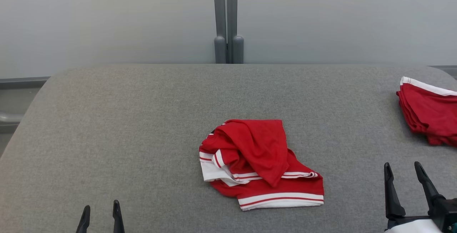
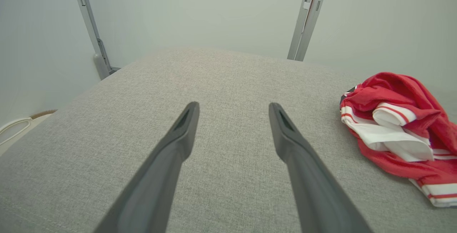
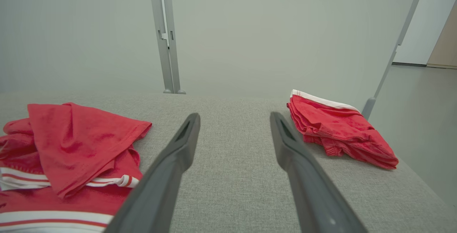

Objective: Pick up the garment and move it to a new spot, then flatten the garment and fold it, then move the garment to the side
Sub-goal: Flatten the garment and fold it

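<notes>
Garment [image 1: 260,163] lies crumpled midway on the grey counter [image 1: 142,118]; left gripper [image 1: 101,205] and right gripper [image 1: 402,164] have fingers apart, empty. Right wrist view shows whole a folded red pile [image 3: 339,133], pale wall [image 3: 267,29] behind.

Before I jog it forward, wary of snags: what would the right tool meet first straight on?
The way looks free: the right tool points over bare grey fabric tabletop, between the crumpled red-and-white garment and the folded red garment. Beyond, tabletop or pale wall; depth unclear.
</notes>
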You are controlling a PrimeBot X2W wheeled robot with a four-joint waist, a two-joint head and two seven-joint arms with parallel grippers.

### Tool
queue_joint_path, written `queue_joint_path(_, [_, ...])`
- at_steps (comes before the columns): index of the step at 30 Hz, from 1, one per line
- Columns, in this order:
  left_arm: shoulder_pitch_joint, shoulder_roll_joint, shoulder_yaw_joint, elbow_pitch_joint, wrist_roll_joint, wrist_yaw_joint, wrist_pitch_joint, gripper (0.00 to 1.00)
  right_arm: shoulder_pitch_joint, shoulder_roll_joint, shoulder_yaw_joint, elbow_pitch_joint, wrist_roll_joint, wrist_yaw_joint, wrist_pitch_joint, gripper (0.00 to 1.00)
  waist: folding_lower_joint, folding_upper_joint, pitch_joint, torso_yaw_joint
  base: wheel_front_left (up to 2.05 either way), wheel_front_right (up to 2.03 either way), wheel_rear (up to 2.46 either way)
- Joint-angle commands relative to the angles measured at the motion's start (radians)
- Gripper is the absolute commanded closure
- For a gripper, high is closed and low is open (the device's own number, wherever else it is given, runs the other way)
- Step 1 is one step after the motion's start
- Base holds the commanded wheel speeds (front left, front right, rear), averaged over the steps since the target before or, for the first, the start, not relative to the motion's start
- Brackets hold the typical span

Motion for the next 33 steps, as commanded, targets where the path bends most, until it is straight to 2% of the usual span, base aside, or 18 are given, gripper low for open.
queue_joint_path(1, [-0.010,-0.006,0.012,-0.001,0.013,-0.013,-0.003,0.00,-0.004,-0.002,0.005,0.002,0.003,0.000,0.000,0.00,0.0000,0.0000,0.007,-0.008,0.00,0.00,0.00])
queue_joint_path(6, [-0.077,-0.024,-0.042,-0.005,0.046,-0.056,-0.003,0.00,-0.033,-0.002,0.024,-0.003,-0.006,0.000,0.000,0.00,0.0000,0.0000,0.030,-0.040,0.00,0.00,0.00])
queue_joint_path(10, [-0.161,-0.028,-0.167,0.051,0.048,-0.083,-0.002,0.00,-0.054,-0.002,0.040,-0.011,-0.010,0.000,0.000,0.00,0.0000,0.0000,0.051,-0.078,0.00,0.00,0.00])
queue_joint_path(19, [-0.294,-0.026,-0.435,0.261,-0.046,-0.069,0.021,0.00,-0.072,-0.002,0.056,-0.011,0.012,0.000,0.000,0.00,0.0000,0.0000,0.126,-0.168,0.00,0.00,0.00])
queue_joint_path(25, [-0.345,-0.026,-0.508,0.381,-0.060,-0.047,0.038,0.00,-0.094,-0.002,0.049,-0.020,0.020,0.000,0.000,0.00,0.0000,0.0000,0.184,-0.197,0.00,0.00,0.00])
queue_joint_path(32, [-0.394,-0.026,-0.561,0.484,-0.115,-0.057,0.043,0.00,-0.118,-0.002,0.038,-0.022,0.024,0.000,0.000,0.00,0.0000,0.0000,0.222,-0.199,0.00,0.00,0.00])
queue_joint_path(33, [-0.400,-0.026,-0.569,0.493,-0.121,-0.057,0.043,0.32,-0.122,-0.002,0.037,-0.020,0.024,0.000,0.000,0.00,0.0000,0.0000,0.224,-0.197,0.00,0.00,0.00])
